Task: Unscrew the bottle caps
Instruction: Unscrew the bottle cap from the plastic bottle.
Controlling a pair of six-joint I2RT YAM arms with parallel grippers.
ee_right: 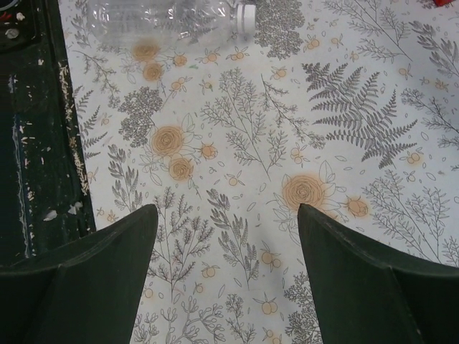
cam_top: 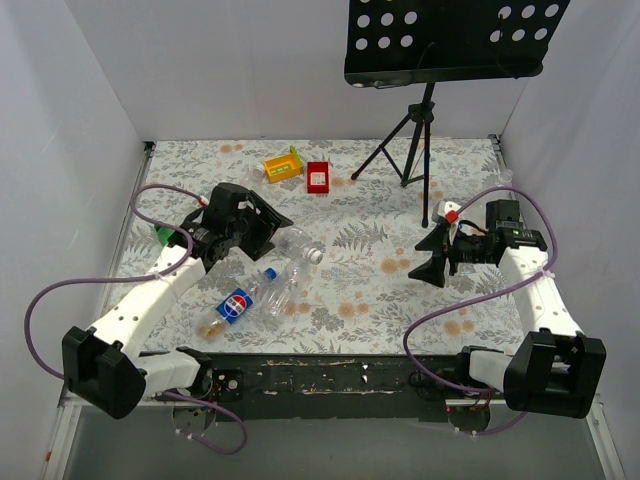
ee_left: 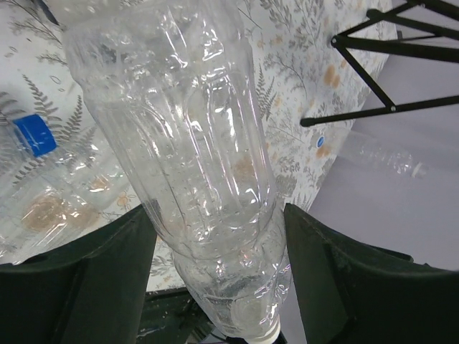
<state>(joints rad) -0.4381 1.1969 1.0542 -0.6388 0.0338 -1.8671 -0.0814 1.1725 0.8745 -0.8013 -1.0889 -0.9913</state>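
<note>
Jaws of the left gripper clamp the body of a clear bottle, and its whitish cap is on the neck. Just on the near side of that bottle lies a blue-labelled bottle with its blue cap on. Beyond the clear bottle sit a yellow tray and a red tray; their contents are too small to tell. Right of it stand a black tripod and the right gripper, spread wide and holding nothing.
</note>
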